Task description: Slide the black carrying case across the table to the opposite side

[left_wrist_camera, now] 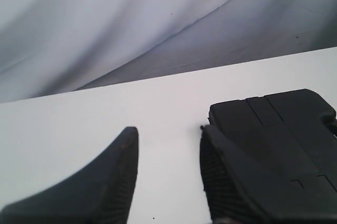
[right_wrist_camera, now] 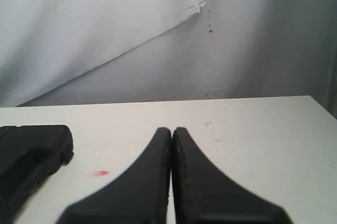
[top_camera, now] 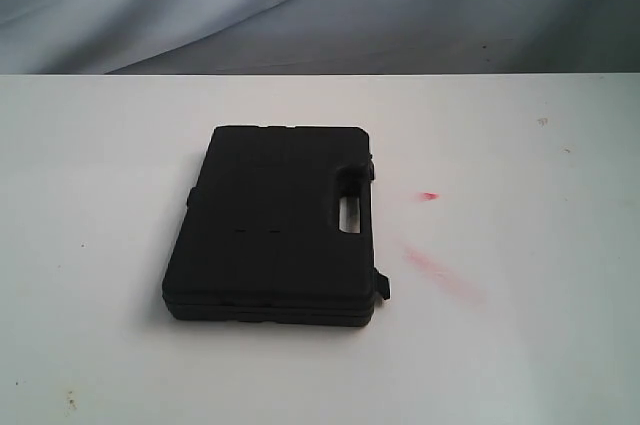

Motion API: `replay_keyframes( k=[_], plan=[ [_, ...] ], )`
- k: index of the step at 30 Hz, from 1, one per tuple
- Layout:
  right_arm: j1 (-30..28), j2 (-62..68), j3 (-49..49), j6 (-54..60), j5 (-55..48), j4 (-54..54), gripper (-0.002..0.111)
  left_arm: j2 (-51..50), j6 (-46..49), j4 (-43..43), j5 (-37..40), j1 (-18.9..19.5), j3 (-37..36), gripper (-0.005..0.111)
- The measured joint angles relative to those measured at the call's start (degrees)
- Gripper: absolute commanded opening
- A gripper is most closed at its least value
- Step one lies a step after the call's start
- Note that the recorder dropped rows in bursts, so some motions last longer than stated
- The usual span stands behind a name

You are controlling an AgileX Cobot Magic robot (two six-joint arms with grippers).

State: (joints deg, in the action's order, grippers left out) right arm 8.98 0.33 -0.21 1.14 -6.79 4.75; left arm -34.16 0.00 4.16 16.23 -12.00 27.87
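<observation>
One case (top_camera: 275, 225) flat near the table (top_camera: 540, 345) centre — room to every edge, two red smears (top_camera: 440, 270) off its handle side. Left gripper (left_wrist_camera: 167, 132) spread beside its corner; right gripper (right_wrist_camera: 171, 130) pinched closed.

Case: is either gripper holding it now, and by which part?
Nothing is held. The left gripper is open, the case lying outside one finger; the right gripper is shut empty, away from the case.

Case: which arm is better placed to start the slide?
Left, probably. The left jaws stand open with the case close beside one of them. The right jaws are shut, and the case lies off to their side with bare table between.
</observation>
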Motion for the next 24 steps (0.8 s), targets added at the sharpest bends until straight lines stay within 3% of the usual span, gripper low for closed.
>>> replay_keyframes(
  k=[15,24],
  plan=[
    [0.00,0.00,0.00,0.00,0.00,0.00,0.000,13.56,3.21,-1.38,-2.83,0.00,-9.50,0.038],
    [0.00,0.00,0.00,0.00,0.00,0.00,0.000,23.03,3.21,-2.30,-5.11,0.00,-15.17,0.027]
  ],
)
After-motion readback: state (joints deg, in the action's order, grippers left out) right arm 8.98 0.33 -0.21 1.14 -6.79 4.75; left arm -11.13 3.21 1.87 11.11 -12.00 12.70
